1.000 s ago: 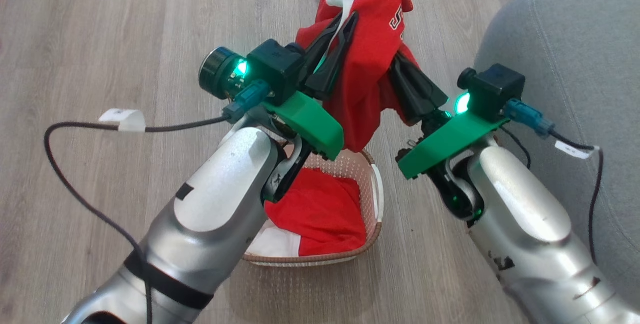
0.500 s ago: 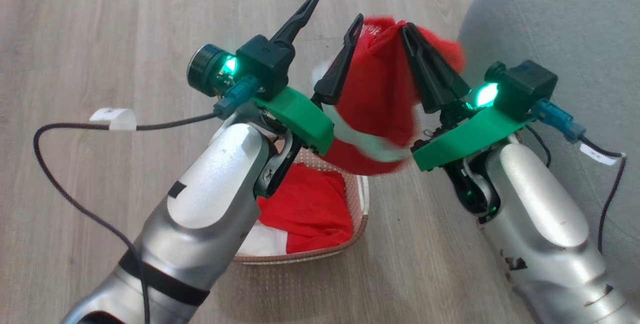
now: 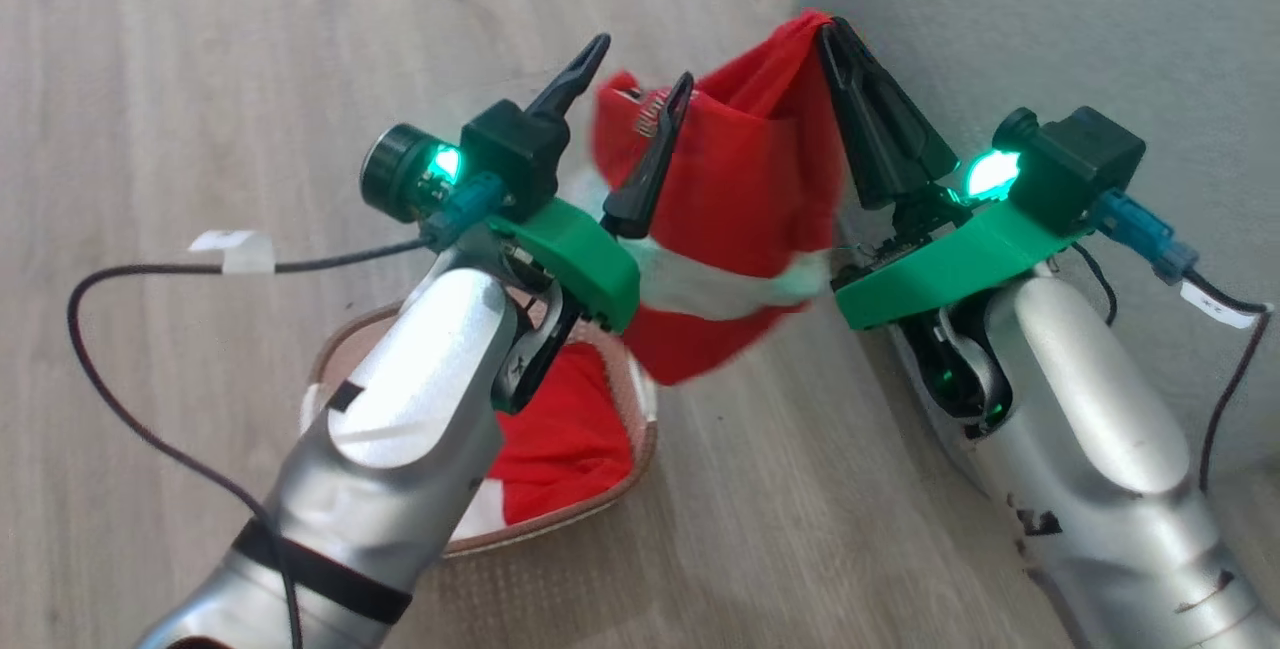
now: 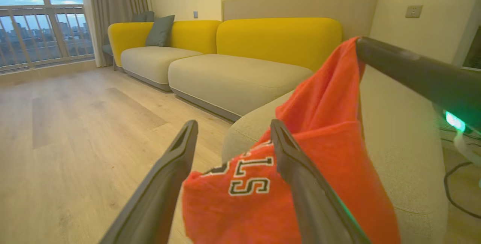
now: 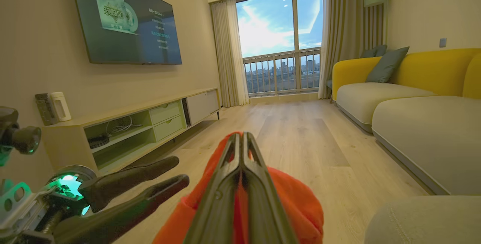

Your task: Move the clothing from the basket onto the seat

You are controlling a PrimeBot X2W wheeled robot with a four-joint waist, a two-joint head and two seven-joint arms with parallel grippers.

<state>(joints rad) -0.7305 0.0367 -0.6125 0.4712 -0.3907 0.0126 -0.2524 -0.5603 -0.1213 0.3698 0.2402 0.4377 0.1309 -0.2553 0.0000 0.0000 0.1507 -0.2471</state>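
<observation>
Beside the seat [image 3: 1000, 9], head view: 1 red garment [image 3: 740, 179] is pinched by the right gripper [image 3: 828, 29]; a 2nd garment [image 3: 570, 429] is seen in the basket [image 3: 645, 439]. Left wrist: the left gripper [image 4: 233, 123] is spread. Right wrist: cloth is clamped. Limp and light, it is judged; a bunched fold is advised.

**My colour check: red cloth, grey seat, green rig**

The lifted garment [image 3: 740, 179] shows me bright red with a broad white band low across it, and dark block letters edged white in the left wrist view. The second garment [image 3: 570, 429], in the basket [image 3: 650, 434], is the same red with a white patch at its near edge. The basket's walls are cream and perforated under a brown rim. The seat [image 3: 1050, 19] is plain grey, the floor [image 3: 200, 49] pale wood grain. My left gripper [image 3: 642, 59] and right gripper [image 3: 828, 29] have black fingers on bright green mounts, lights glowing green. The sofa [image 4: 278, 37] is yellow over beige.
</observation>
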